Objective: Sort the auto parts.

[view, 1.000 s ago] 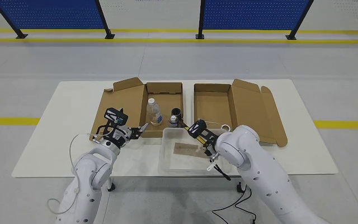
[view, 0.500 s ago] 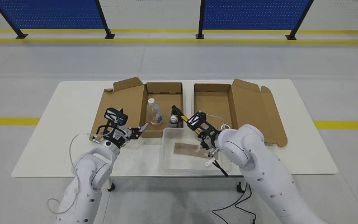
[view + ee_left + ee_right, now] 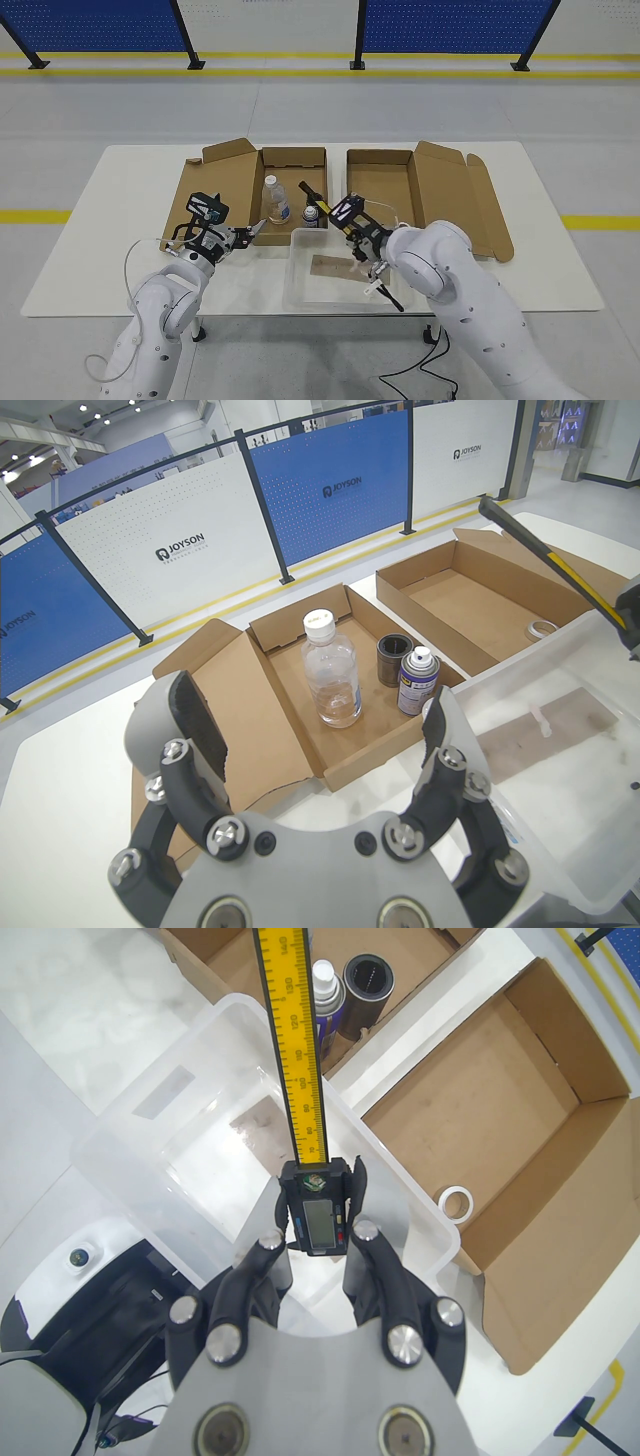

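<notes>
My right gripper (image 3: pixel 317 1188) is shut on the display end of a digital caliper (image 3: pixel 295 1053), whose yellow scale slants up over the far rim of the clear plastic bin (image 3: pixel 150 1138). In the top view the caliper (image 3: pixel 322 203) points toward the left cardboard box (image 3: pixel 295 158). That box holds a clear bottle (image 3: pixel 331 680), a purple spray can (image 3: pixel 417 685) and a black cylinder (image 3: pixel 394 660). My left gripper (image 3: pixel 312 695) is open with nothing in it, just in front of the left box's near wall.
The right cardboard box (image 3: pixel 380 190) holds a white ring (image 3: pixel 456 1203) near its front corner. Both boxes have flaps folded outward. The bin (image 3: pixel 300 290) has a brown patch on its floor. Bare white table (image 3: pixel 120 220) lies to the left.
My right gripper has lifted the caliper from the bin and carried it back and left, so its tip now reaches over the left box. The left arm has stayed still.
</notes>
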Motion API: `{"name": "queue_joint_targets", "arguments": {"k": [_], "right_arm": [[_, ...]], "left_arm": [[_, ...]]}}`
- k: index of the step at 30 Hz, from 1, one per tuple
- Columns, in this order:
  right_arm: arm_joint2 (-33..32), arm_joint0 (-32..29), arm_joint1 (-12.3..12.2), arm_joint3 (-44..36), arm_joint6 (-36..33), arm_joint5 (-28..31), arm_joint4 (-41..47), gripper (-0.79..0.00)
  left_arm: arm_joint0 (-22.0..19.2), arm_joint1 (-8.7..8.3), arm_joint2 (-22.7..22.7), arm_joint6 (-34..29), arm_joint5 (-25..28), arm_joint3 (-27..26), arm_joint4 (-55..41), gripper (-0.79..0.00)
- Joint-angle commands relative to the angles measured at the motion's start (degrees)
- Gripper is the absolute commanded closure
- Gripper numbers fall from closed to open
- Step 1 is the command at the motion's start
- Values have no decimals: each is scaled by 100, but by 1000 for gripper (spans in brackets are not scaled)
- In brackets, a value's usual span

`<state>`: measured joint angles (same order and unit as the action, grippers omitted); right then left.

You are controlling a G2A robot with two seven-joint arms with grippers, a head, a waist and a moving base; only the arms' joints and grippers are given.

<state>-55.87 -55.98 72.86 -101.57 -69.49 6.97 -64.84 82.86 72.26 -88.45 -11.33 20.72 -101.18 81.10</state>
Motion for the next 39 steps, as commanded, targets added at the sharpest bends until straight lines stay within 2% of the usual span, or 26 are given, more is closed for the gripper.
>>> {"name": "queue_joint_targets", "arguments": {"k": [1, 10, 17, 23, 32, 39], "right_arm": [[-37, 4, 8, -11, 179, -175, -78, 0], [-266, -48, 55, 151, 1073, -1155, -436, 0], [-356, -22, 146, 618, 1941, -2009, -520, 0], [-412, 50, 279, 1257, 2844, -2658, -76, 0], [-421, 270, 468, 2327, 3700, -3041, 619, 0], [-383, 478, 603, 3221, 4001, -3044, 1110, 0]], "left_arm": [[0, 0, 0, 0, 0, 0, 0, -785], [0, 0, 0, 0, 0, 0, 0, -785], [0, 0, 0, 0, 0, 0, 0, -785], [0, 0, 0, 0, 0, 0, 0, -785], [0, 0, 0, 0, 0, 0, 0, -785], [0, 0, 0, 0, 0, 0, 0, -785]]}}
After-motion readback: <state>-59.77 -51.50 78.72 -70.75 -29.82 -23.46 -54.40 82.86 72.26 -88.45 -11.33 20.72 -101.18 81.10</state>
